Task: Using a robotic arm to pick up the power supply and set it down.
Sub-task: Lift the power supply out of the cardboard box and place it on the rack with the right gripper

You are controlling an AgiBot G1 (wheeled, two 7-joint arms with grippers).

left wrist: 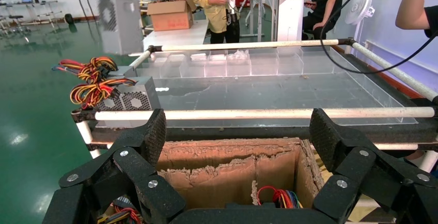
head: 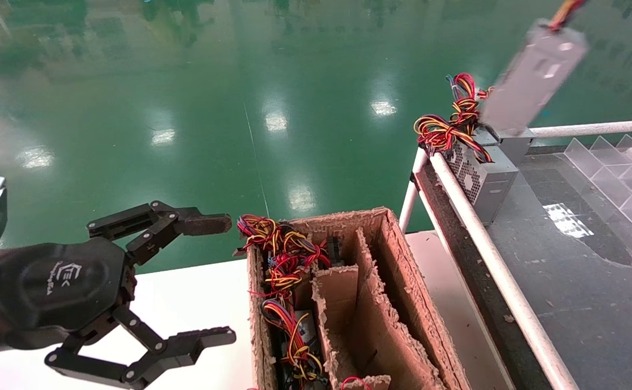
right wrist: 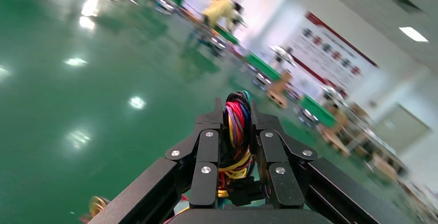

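Up at the far right of the head view, the power supply (head: 533,76) hangs tilted in the air above the rail (head: 489,244) of the dark conveyor bed (head: 592,281), its wire end uppermost; the right hand carrying it is out of sight here. Just below it another grey unit (head: 484,173) sits against the rail with its wire bundle (head: 451,122). The left hand (head: 207,279) hovers idle with fingers wide, beside the torn cardboard box (head: 402,281) on the white counter (head: 186,303).

From the left wrist, that hand's spread fingers (left wrist: 150,136) frame the box and the bed beyond.

From the right wrist, the right hand (right wrist: 240,141) is clamped narrowly on the supply's wire bundle, whose coloured wires (right wrist: 237,131) stand between the fingers. The set-down likely calls for lowering it level onto bare bed, beside the resting unit rather than on its wires, before letting go.
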